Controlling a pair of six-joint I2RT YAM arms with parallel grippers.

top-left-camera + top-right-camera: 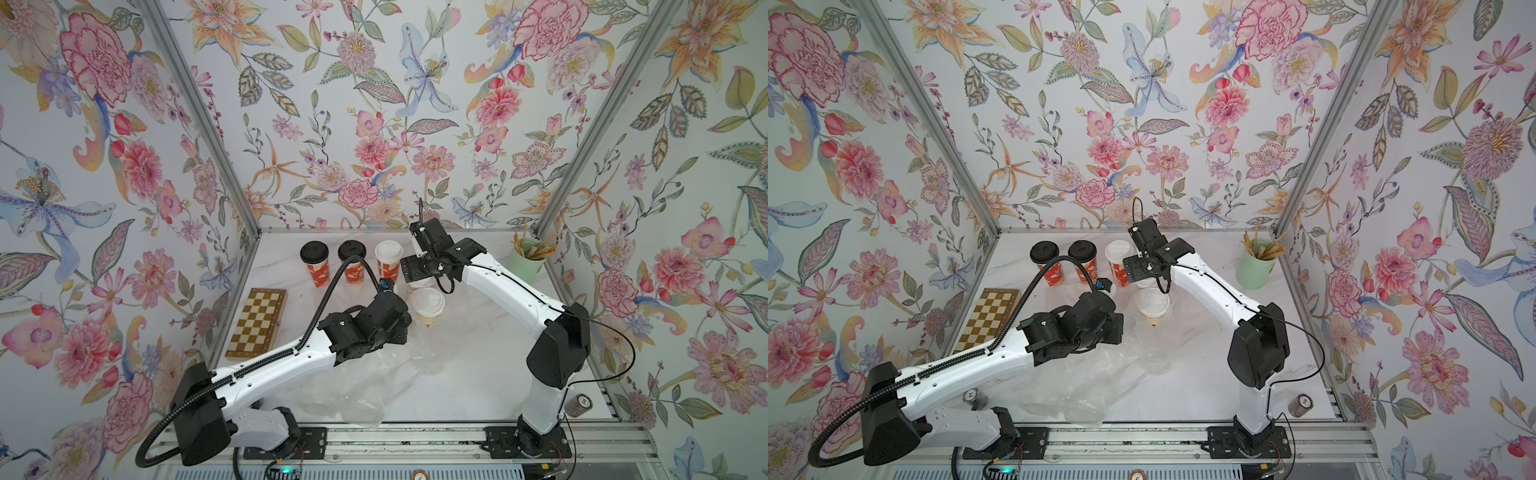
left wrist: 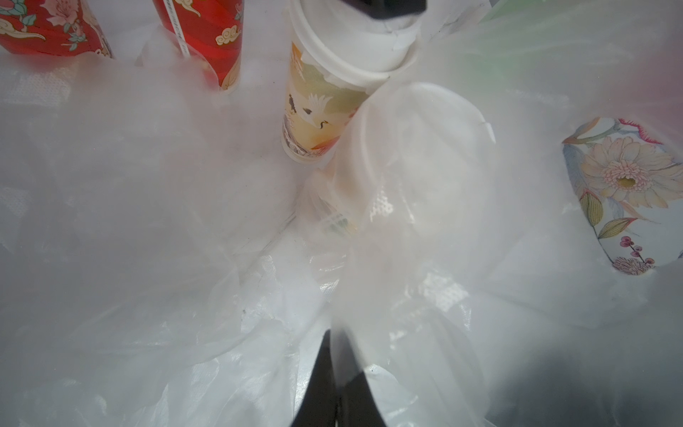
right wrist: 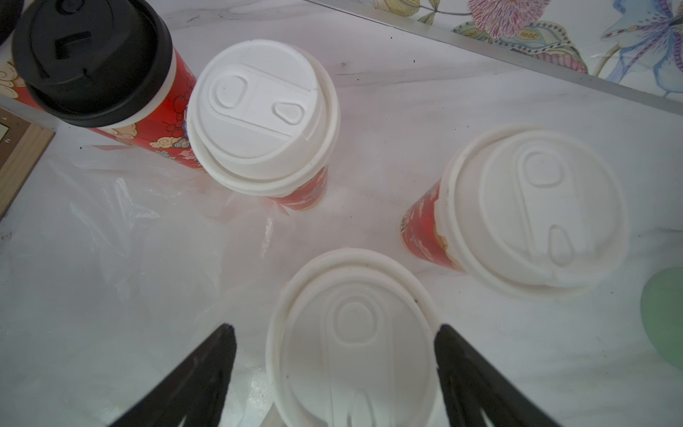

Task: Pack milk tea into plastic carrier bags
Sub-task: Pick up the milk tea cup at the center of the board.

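Three cups of milk tea stand in a row at the back of the surface (image 1: 478, 374): two black-lidded cups (image 1: 314, 251) and a white-lidded cup (image 1: 388, 251). Nearer, a cream cup (image 2: 321, 111) stands just beside a bagged cup (image 1: 427, 303), which the left wrist camera sees only through the film of a carrier bag (image 2: 414, 281). The right end effector (image 3: 334, 329) hangs wide open astride the cream cup's white lid, gripping nothing; the left end effector (image 2: 329, 347) is pinched tight on the bag's film. The cups look stiff-walled yet crushable, top-heavy if full, with press-on lids that might pop, so the paper wall just under the lid rim seems the safest hold. The film should be light, limp and slippery, best taken at a handle or mouth edge. A red cup (image 3: 528, 210) beside the cream one shows only to the right wrist camera; from above the arm hides it. Neither the bag's mouth nor its handles can be made out.
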